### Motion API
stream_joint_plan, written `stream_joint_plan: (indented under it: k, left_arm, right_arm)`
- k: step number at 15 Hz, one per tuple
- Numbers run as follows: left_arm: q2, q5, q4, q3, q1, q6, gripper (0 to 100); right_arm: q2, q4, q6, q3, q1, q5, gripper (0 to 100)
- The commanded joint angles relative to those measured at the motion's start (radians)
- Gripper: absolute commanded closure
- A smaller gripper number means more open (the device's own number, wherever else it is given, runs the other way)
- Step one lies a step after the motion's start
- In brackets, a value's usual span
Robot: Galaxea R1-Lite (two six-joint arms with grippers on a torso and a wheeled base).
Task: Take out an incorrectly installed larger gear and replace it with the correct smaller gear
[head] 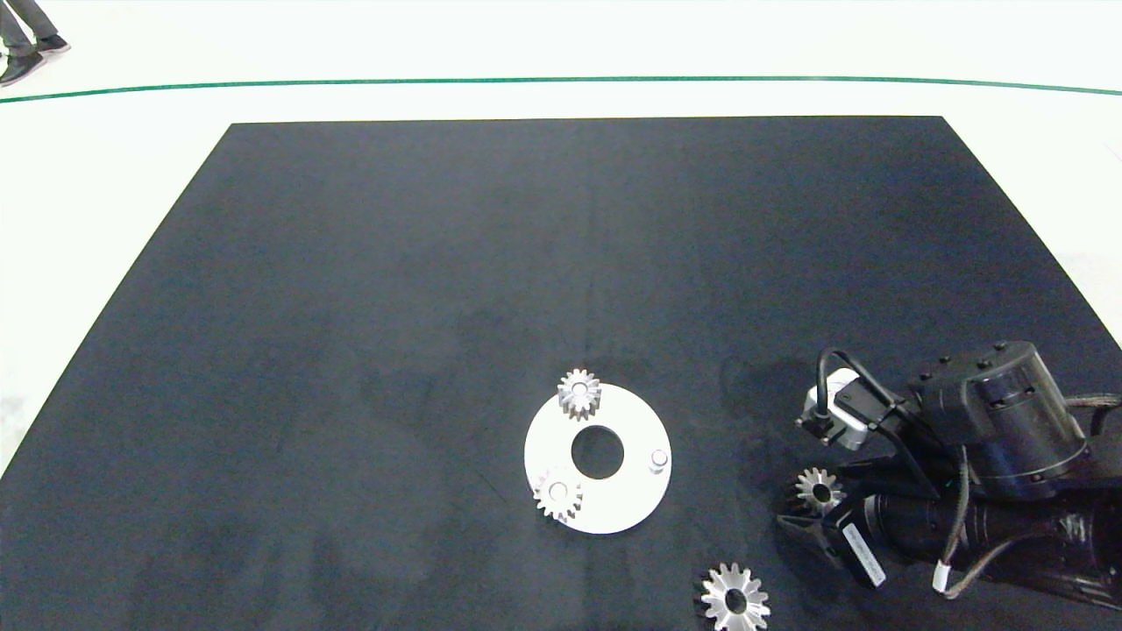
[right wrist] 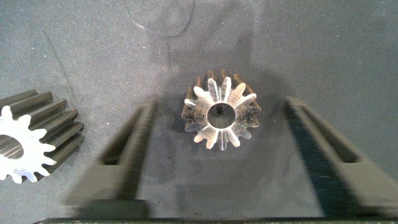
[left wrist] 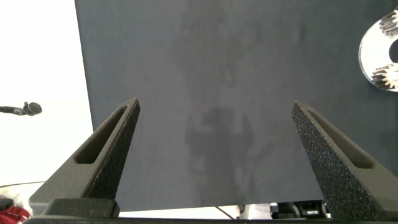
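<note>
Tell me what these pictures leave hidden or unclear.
- Right gripper: fingers blurred in the right wrist view; mostly hidden under its arm in the head view.
- Small gear: underside not visible.
- Large gear: its lower teeth meet the head view's bottom edge.
- Plate: cut by the left wrist view's edge.

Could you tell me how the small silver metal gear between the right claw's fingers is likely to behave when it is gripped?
The small silver metal gear looks solid, so probably rigid and heavy for its size. Its pointed teeth may let smooth fingers slip. Lying flat, it seems unlikely to roll.
</note>
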Motion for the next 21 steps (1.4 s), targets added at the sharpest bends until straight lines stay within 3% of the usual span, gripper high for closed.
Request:
stream_joint_plan:
  k: [1,17,21]
  left_arm:
    - [0.0,0.001,0.005,0.0,0.0,0.001,0]
    - [-0.001,0.001,0.004,-0.006,0.0,0.001,0]
    - [-0.009,0.001,0.002,-0.001,0.0,0.001,0]
  right_arm:
    - [0.003,-0.001,-0.001,0.007,0.0,-0.002,6]
    - [-0.003,-0.007,-0.003,0.008,0.003,-0.004,36]
    - [0.003,-0.007,0.002,0.008,0.003,0.001,36]
